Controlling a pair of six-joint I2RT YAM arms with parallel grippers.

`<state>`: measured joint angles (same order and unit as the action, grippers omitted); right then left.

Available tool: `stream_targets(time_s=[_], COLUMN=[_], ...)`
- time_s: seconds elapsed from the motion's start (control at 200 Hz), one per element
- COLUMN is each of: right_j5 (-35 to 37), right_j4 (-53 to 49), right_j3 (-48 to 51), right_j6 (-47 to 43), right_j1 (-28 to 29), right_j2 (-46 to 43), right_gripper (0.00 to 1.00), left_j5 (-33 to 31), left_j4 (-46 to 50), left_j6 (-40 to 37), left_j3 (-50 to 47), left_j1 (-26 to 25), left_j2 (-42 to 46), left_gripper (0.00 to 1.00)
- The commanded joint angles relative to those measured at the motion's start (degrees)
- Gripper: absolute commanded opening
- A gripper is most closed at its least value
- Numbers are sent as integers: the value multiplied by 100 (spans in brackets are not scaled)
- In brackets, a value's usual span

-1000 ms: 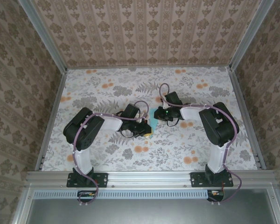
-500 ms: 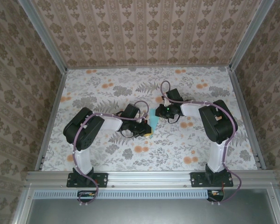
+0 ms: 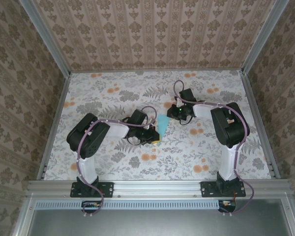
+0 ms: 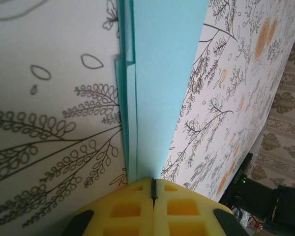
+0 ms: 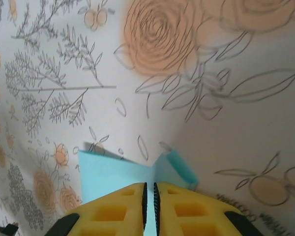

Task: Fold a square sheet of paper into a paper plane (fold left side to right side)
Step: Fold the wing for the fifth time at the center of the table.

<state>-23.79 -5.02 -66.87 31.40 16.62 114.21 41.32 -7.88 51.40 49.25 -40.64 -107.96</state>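
Plainly, the paper point(image 3: 163, 123) would handle as a thin, light, limp thing. It would crease wherever pressed, slide easily on the table point(image 3: 113, 93), and tear or crumple if the two grips pulled against each other. To my eye the safest hold was at an edge or a corner, well off the folds. It lay on the table between the two arms, a light-blue sheet already folded into a narrow wedge. Several layers were stacked along one long edge, and a small flap point(image 5: 179, 169) stood up at one end. The left gripper point(image 4: 152, 191) was clamped on the narrow end, its yellow pads pressed together. The right gripper point(image 5: 148, 191) had its pads slightly open near the paper's edge, not pinching it.
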Motion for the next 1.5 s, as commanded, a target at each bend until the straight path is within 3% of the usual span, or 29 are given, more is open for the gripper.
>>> stream_targets(time_s=[0.0,0.475,0.69,1.015,1.28,1.49], right_j5=[234,245,199,-107,-190,-152], right_j4=[-111,-279,-254,354,894,989], right_j3=[-219,-734,-458,965,1728,1932], right_j6=[-145,-131,-67,608,1297,1456], right_j1=[-84,-326,-276,354,1061,1254], right_j2=[190,342,-371,-1569,-1647,-1523], right_gripper=[16,16,16,16,15,14], left_j5=[-371,-409,-406,-598,-608,-609], left_j4=[1001,916,905,952,966,990], left_j6=[-69,-33,-42,-70,-73,-77], left_j3=[-223,-284,-294,-290,-269,-259], left_j1=[-62,-84,-91,-110,-117,-118], left_j2=[-353,-237,-147,-96,-97,-93], left_gripper=[0,0,0,0,0,0])
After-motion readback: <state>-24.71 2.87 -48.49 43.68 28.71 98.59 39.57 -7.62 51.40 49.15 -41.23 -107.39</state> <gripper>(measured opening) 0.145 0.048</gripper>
